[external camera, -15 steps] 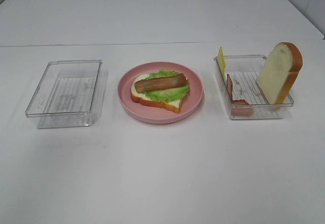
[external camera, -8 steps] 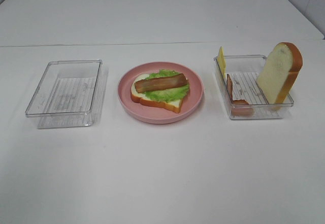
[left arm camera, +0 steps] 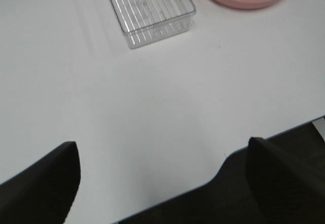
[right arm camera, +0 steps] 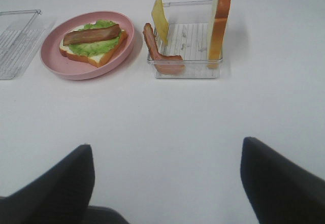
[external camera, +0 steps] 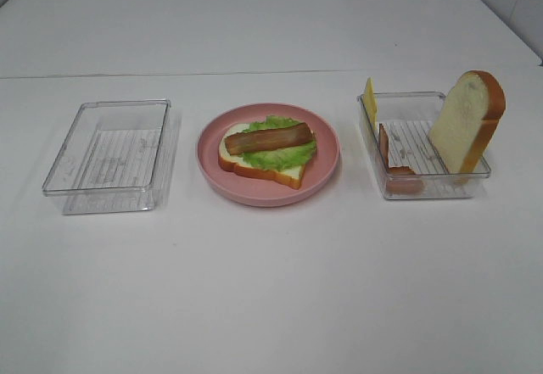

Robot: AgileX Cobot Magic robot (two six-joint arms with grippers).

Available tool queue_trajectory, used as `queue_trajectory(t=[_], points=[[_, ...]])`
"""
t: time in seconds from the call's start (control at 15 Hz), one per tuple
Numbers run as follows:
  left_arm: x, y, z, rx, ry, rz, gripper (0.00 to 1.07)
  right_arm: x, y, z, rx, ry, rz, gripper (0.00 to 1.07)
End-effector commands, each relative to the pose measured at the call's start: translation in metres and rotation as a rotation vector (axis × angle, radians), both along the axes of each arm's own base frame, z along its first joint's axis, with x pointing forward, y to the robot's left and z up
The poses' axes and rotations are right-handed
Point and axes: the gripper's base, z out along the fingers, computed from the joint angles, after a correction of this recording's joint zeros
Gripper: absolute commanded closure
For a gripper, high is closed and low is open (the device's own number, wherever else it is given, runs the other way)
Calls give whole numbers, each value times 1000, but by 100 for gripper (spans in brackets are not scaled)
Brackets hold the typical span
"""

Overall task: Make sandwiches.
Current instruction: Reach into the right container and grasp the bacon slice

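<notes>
**White bench** [external camera: 271, 289]: carries everything, set out in a row across its middle.

**Left clear tray** [external camera: 102, 190]: stands to the left of the plate with only its ribbed floor showing.

**Right clear tray** [external camera: 433, 175]: stands to the right of the plate and holds the loose ingredients.

**Pink plate** [external camera: 254, 194]: round, and set between the two trays, apart from both.

**Left gripper** [left arm camera: 162, 148]: seen only from its wrist camera. Its two dark fingers are spread wide with nothing between them, above bare bench and well short of the left tray.

**Right gripper** [right arm camera: 167, 147]: its fingers are likewise spread wide and it holds nothing. It is above bare bench, well short of the right tray.

**Sandwich** [external camera: 267, 149]: lies on the plate with no top slice.

**Upright bread slice** [external camera: 465, 124]: stands on edge in the right tray and leans at its right side.

**Bottom bread slice** [external camera: 271, 173]: lies flat on the plate.

**Lettuce** [external camera: 280, 158]: green and ruffled, spread over the bottom slice.

**Top bacon strip** [external camera: 267, 138]: lies across the lettuce.

**Spare bacon strip** [right arm camera: 152, 43]: rests against the right tray's left wall, with its end on the floor at the near corner.

**Cheese slice** [external camera: 370, 98]: yellow, standing on edge at the tray's far left corner.
</notes>
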Motion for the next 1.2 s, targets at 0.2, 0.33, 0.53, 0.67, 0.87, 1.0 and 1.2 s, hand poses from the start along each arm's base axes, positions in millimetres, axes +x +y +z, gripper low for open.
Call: queue_trajectory(t=[0.2,0.33,0.53,0.67,0.87,1.0,1.2], points=[[-24,4,-13,-58,-183,-38,23,24,6,20,81,-15,11,33],[-22,4,-24,-70,-214,-36,23,49,9,32,130,7,12,33],[-20,4,-24,-67,-210,-34,23,91,15,46,182,97,36,33],[-21,4,-24,-67,-210,-35,23,141,25,53,171,230,158,33],[-21,4,-24,-67,-212,-35,23,184,33,54,200,412,239,33],[-21,4,-24,-67,-212,-35,23,217,36,51,201,548,279,37],[-21,4,-24,-67,-212,-35,23,254,39,42,184,630,324,42]])
